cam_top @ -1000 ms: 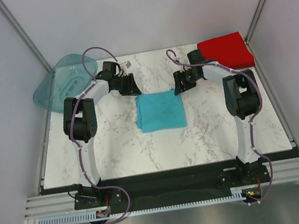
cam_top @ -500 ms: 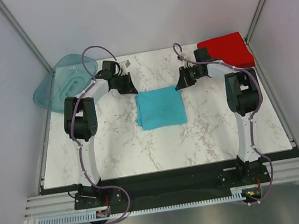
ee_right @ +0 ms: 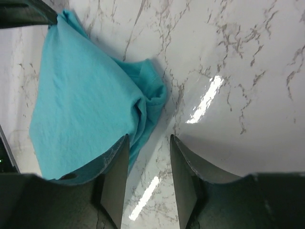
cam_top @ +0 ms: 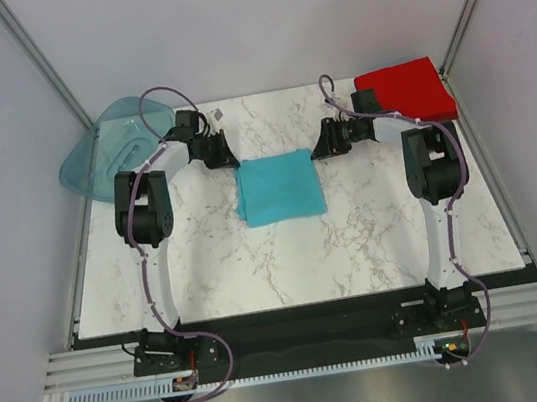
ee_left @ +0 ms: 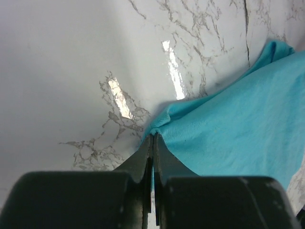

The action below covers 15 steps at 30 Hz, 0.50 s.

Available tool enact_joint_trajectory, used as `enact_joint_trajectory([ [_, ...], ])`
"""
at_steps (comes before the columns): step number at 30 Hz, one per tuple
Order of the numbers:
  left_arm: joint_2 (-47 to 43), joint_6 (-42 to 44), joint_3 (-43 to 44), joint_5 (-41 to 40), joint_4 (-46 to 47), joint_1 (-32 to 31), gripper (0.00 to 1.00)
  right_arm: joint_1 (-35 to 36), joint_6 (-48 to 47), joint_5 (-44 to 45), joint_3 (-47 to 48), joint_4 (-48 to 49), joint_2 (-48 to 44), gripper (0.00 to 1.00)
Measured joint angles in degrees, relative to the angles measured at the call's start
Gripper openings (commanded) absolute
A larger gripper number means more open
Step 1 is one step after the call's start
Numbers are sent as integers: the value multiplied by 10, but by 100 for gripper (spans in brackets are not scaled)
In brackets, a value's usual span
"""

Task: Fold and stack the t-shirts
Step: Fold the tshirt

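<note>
Left tool (ee_left: pixel 153 138) pressed together, pinching the far-left corner of the turquoise folded cloth t-shirt (cam_top: pixel 280 187); a sliver of the blue cloth shows between the tips in the left wrist view. Right tool (ee_right: pixel 149 138) spread, holding nothing. The shirt's bunched far-right corner lies just ahead of my right tips, with some cloth running under the inner finger.

The turquoise shirt sits as a rough square mid white marble-pattern tabletop (cam_top: pixel 207 261), between my two tools. The bright red folded cloth t-shirt (cam_top: pixel 406 91) is well apart at the far right corner. The translucent teal plastic tray (cam_top: pixel 113 143) is off the far left corner, not involved.

Step in hand, as I read it: folding looks done on both, and I'm taking the turquoise one by its far corners to move it for stacking.

Next move calls for the right tool to ease onto that bunched corner and close on all layers. Then both tools lift level and together, keeping the far edge taut so the fold doesn't open, and carry it right and far onto the red one
</note>
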Motion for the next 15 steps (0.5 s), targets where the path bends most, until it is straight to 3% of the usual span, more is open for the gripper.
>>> enact_joint_trajectory([
  [11, 26, -30, 25, 19, 2, 4, 2, 6, 91, -2, -9, 103, 4, 52],
  [14, 27, -34, 26, 19, 2, 4, 2, 8, 99, -2, -9, 116, 14, 38],
  [15, 28, -35, 27, 19, 2, 5, 2, 8, 103, 0, -9, 120, 18, 26],
])
